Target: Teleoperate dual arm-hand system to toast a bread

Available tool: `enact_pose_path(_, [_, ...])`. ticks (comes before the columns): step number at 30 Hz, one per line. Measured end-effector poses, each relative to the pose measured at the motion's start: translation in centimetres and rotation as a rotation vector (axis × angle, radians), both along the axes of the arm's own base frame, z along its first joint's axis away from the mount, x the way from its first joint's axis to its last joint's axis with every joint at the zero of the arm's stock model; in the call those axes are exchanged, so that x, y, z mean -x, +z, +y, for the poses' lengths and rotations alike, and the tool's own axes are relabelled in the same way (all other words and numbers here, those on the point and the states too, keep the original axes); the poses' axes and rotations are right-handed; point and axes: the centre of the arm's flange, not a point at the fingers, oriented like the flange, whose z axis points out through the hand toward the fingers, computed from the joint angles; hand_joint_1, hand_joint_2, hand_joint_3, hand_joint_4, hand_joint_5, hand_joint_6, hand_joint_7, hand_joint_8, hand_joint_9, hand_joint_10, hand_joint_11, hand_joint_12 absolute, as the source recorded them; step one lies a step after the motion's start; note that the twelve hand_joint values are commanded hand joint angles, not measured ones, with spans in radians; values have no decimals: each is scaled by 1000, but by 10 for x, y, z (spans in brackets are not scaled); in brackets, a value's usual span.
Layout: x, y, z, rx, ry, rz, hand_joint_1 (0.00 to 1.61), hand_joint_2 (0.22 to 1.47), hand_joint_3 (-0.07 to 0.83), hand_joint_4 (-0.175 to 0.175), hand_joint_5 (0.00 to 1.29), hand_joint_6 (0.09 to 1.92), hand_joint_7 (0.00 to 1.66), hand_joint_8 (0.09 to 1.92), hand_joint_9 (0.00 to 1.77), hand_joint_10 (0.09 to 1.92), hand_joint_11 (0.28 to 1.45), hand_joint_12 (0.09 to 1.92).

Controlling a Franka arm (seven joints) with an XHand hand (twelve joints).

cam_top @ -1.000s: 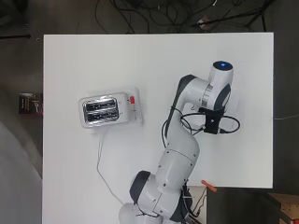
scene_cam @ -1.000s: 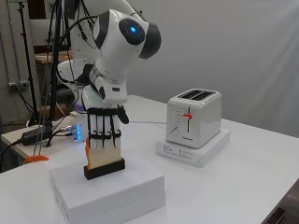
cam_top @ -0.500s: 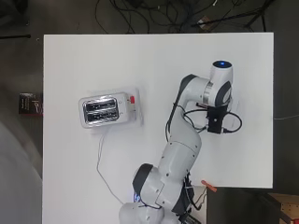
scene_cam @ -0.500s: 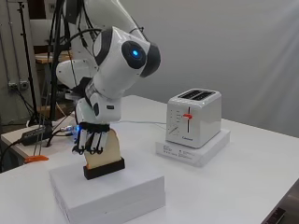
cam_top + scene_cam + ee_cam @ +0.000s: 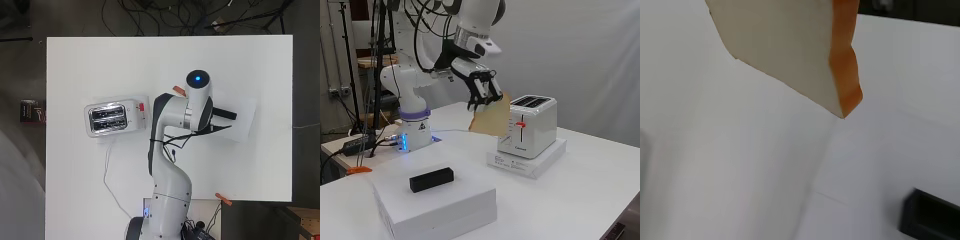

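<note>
The hand (image 5: 479, 86) hangs in the air, shut on a slice of bread (image 5: 492, 117) that dangles tilted below its fingers. The wrist view shows the same slice (image 5: 790, 45) close up, pale with an orange-brown crust. In the side view the slice is level with the toaster's front, between the black holder (image 5: 432, 179) and the white toaster (image 5: 528, 124). The toaster (image 5: 112, 117) has two open slots on top and a red lever at its front. The overhead view hides hand and slice under the arm, all but a strip of crust.
The toaster stands on a flat white base (image 5: 530, 160). The bare black bread holder (image 5: 223, 113) lies on a white box (image 5: 239, 120) at the right. The toaster's cable (image 5: 109, 175) runs toward the table's near edge. An orange clamp sits at the table edge.
The hand has lifted the slice out of the black holder and carried it up and across toward the toaster. The holder now lies bare on the box.
</note>
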Motion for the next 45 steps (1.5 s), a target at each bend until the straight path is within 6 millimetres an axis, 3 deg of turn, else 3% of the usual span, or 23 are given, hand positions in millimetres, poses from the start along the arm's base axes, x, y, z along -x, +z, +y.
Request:
enact_pose_path(3, [-1, 19, 80, -116, 245, -98, 869, 1268, 1, 175, 699, 1399, 1320, 87, 1424, 87, 651, 671])
enact_pose_path(5, [-3, 19, 125, -177, 372, -120, 874, 1264, 1, 175, 706, 1388, 1330, 87, 1427, 87, 668, 567])
enact_pose_path(9, [-2, 3, 170, -254, 505, -117, 876, 1262, -1, 175, 710, 1382, 1336, 87, 1430, 87, 724, 407])
enact_pose_path(11, [1, -3, 191, -292, 588, -112, 870, 1265, 1, 175, 702, 1393, 1340, 87, 1441, 87, 726, 461])
enact_pose_path(12, [3, -7, 204, -315, 630, -113, 1001, 1232, 0, 49, 701, 1340, 1248, 342, 1447, 87, 717, 500])
enact_pose_path(13, [7, -11, 217, -334, 667, -116, 1102, 1211, 2, -52, 686, 1316, 1156, 647, 1450, 87, 707, 529])
enact_pose_path(14, [11, -15, 229, -345, 699, -118, 1162, 1203, 2, -113, 670, 1311, 1094, 844, 1449, 87, 698, 547])
enact_pose_path(15, [15, -15, 241, -349, 728, -121, 1191, 1203, 2, -145, 652, 1316, 1051, 967, 1447, 87, 690, 555])
enact_pose_path(17, [23, -15, 259, -335, 775, -123, 975, 1257, 1, 57, 659, 1401, 1127, 576, 1438, 87, 685, 556])
enact_pose_path(18, [24, -15, 261, -328, 785, -120, 918, 1268, 1, 115, 667, 1416, 1197, 375, 1440, 87, 687, 561])
enact_pose_path(20, [24, -13, 263, -338, 798, -110, 883, 1267, 1, 162, 692, 1402, 1276, 134, 1441, 87, 681, 591])
enact_pose_path(22, [25, -3, 267, -356, 810, -114, 1107, 1211, 1, -55, 682, 1312, 1139, 679, 1448, 87, 678, 600])
enact_pose_path(23, [27, 1, 268, -361, 812, -118, 1166, 1199, 2, -114, 672, 1298, 1091, 849, 1451, 87, 678, 603])
enact_pose_path(25, [32, 10, 270, -363, 817, -128, 1213, 1191, 2, -162, 664, 1292, 1052, 987, 1451, 87, 674, 604])
enact_pose_path(31, [41, 2, 281, -338, 841, -99, 1232, 1175, 0, -175, 692, 1262, 1065, 981, 1432, 87, 689, 462])
enact_pose_path(32, [40, 1, 283, -321, 853, -94, 1108, 1203, 0, -49, 704, 1296, 1100, 764, 1427, 87, 695, 431])
enact_pose_path(33, [38, 0, 284, -309, 860, -86, 1003, 1230, -1, 52, 707, 1335, 1160, 511, 1419, 87, 704, 384])
enact_pose_path(34, [37, -1, 286, -306, 862, -78, 938, 1247, -1, 113, 706, 1362, 1215, 309, 1411, 87, 718, 332])
enact_pose_path(36, [36, -4, 298, -328, 859, -68, 873, 1271, 0, 162, 685, 1411, 1253, 89, 1380, 87, 741, 236])
enact_pose_path(37, [34, -6, 305, -346, 851, -68, 858, 1278, 1, 169, 674, 1430, 1247, 87, 1365, 87, 748, 211])
enact_pose_path(43, [34, -7, 322, -421, 758, -74, 842, 1290, 0, 175, 657, 1456, 1226, 87, 1329, 87, 768, 165])
enact_pose_path(44, [35, -9, 324, -423, 753, -70, 979, 1249, 14, 49, 661, 1394, 1152, 384, 1339, 87, 778, 154])
enact_pose_path(45, [35, -9, 326, -422, 754, -70, 1085, 1231, 10, -52, 650, 1350, 1075, 731, 1357, 87, 797, 154])
